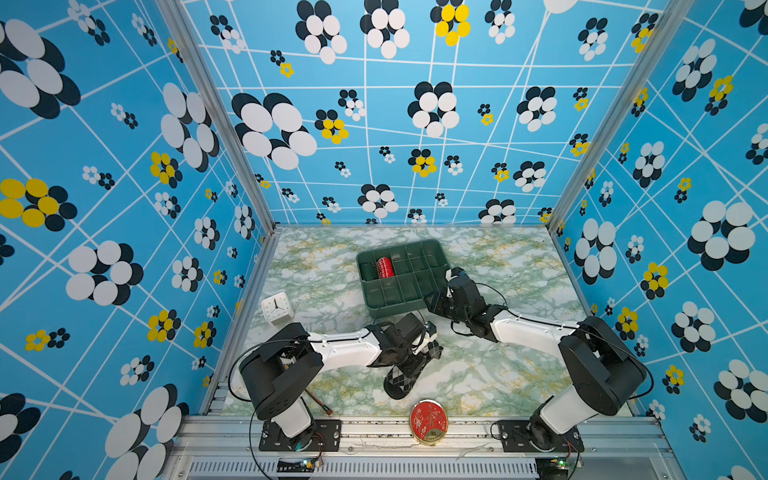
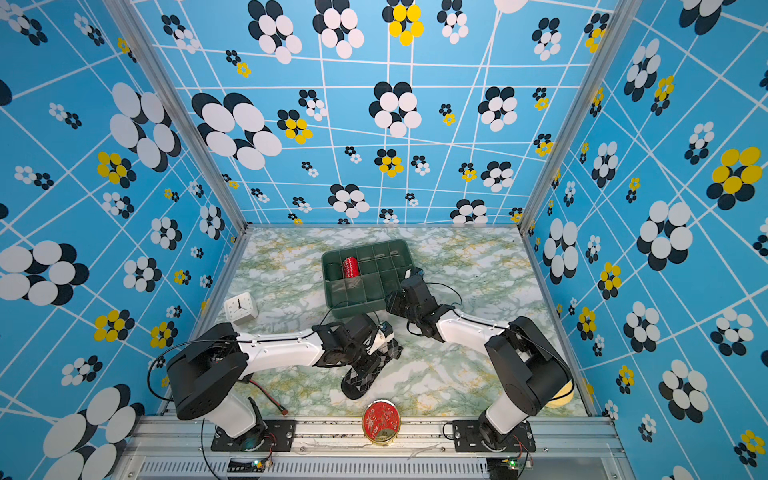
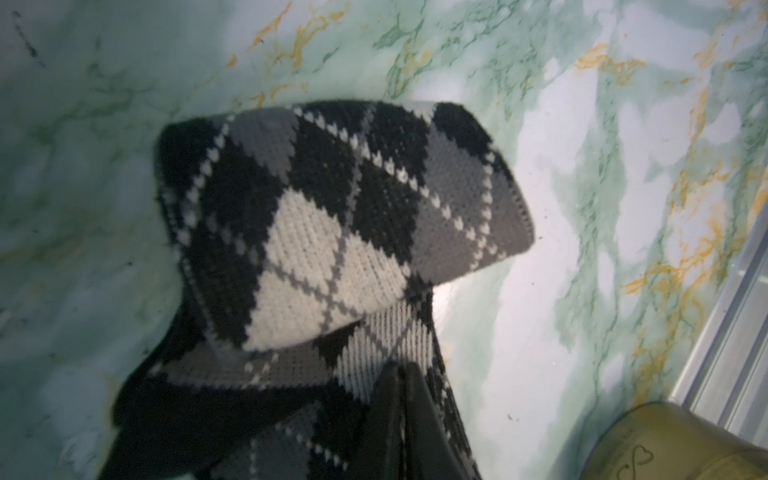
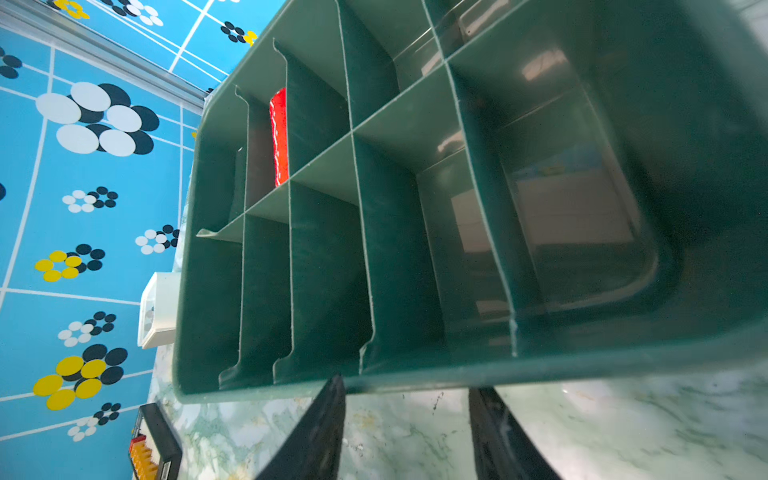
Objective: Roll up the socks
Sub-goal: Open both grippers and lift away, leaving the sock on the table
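Knitted argyle socks (image 3: 316,232) (nubbly, folded over) sit pinched in the left gripper (image 3: 401,372); right gripper (image 4: 407,386) gapes empty.

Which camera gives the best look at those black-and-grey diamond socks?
The left wrist view: the argyle socks fill it, knit and fold clear. Both top views show them small, partly under the left hand. The right wrist view shows the green tray, no socks.
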{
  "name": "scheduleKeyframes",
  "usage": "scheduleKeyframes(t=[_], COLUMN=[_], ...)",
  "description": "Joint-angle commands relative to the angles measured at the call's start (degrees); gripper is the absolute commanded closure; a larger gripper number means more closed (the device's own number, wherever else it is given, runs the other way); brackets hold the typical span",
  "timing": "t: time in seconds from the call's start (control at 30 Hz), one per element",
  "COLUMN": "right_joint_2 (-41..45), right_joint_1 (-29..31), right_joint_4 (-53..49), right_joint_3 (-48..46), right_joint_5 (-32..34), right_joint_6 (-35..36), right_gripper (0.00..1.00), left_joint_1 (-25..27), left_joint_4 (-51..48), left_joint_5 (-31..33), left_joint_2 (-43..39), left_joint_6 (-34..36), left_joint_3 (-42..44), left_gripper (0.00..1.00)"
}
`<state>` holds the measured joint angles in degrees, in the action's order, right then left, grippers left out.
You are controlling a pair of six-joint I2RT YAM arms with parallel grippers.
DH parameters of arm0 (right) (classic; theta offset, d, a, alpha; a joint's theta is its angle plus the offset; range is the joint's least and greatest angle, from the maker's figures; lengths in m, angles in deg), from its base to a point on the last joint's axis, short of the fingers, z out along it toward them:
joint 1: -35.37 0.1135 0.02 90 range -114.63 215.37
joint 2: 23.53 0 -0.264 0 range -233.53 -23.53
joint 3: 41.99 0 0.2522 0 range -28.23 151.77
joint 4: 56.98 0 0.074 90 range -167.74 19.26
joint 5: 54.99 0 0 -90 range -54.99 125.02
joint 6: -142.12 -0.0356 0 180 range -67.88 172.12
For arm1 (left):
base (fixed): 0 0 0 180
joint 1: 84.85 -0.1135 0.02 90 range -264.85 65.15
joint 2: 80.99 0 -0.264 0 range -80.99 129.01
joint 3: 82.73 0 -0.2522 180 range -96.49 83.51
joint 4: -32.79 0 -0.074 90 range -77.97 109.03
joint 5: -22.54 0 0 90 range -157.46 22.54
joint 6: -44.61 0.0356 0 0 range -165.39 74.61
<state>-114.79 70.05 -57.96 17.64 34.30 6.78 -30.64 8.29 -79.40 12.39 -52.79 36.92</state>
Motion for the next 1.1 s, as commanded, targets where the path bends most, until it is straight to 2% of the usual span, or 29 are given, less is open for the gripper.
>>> scheduleKeyframes(t=[0.0,0.27,0.5,0.6,0.7,0.8,0.87,0.93,1.07], right_joint_2=[4.4,12.9,12.7,11.9,12.2,14.1,15.5,17.0,20.0], right_joint_1=[-3.0,-4.8,-4.8,-4.8,-4.8,-4.7,-4.7,-4.7,-4.8], right_joint_4=[-1.3,-13.1,-12.8,-11.3,-10.1,-9.7,-10.9,-12.6,-16.2], right_joint_3=[-3.8,-9.1,-12.0,-12.7,-13.3,-13.9,-13.5,-13.1,-12.7], right_joint_5=[-2.1,-6.9,-18.4,-20.5,-20.2,-18.2,-16.4,-14.1,-10.1], right_joint_6=[1.7,7.2,9.3,9.2,8.8,8.8,8.9,8.9,9.3], right_gripper=[0.5,0.54,0.56,0.57,0.57,0.57,0.58,0.6,0.61], left_joint_1=[-0.6,-0.9,-1.6,-1.7,-1.7,-3.0,-5.3,-8.4,-13.8], left_joint_4=[-2.6,-4.1,-5.2,-5.8,-6.8,-7.7,-8.5,-9.5,-9.0], left_joint_5=[1.1,1.8,2.3,1.9,2.7,10.0,13.4,14.3,14.3], left_joint_2=[-1.7,-0.6,-4.1,-6.6,-9.8,-13.7,-16.3,-18.0,-19.2], left_joint_6=[2.7,5.7,5.1,4.4,2.6,-2.9,-7.2,-10.2,-11.7], left_joint_3=[-1.0,-2.8,-3.2,-3.1,-2.5,-0.5,1.0,2.5,4.7], left_gripper=[0.9,0.9,0.89,0.89,0.88,0.9,0.94,1.0,1.0])
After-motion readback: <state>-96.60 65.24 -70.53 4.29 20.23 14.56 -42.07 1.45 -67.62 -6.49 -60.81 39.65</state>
